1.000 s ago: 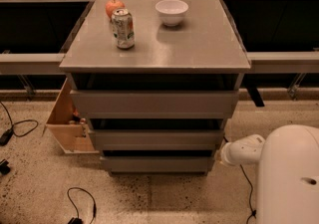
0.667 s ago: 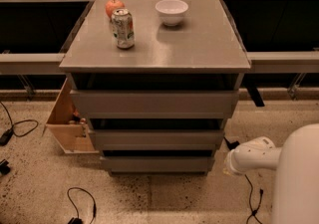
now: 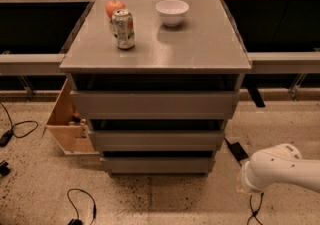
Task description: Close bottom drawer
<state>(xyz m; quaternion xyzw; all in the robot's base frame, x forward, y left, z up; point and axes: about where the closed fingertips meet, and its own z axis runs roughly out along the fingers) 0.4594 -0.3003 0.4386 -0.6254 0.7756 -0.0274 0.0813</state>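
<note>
Drawers stack three high in the grey cabinet (image 3: 155,44). The bottom drawer (image 3: 157,165) sits lowest, just above the floor (image 3: 165,201), its long axis running left to right and its flat front facing the camera. The gripper (image 3: 248,178) hangs low to the drawer's right, apart from it; I cannot tell whether it is spread or closed.

The arm (image 3: 281,170) sits low right, hand hidden.
</note>
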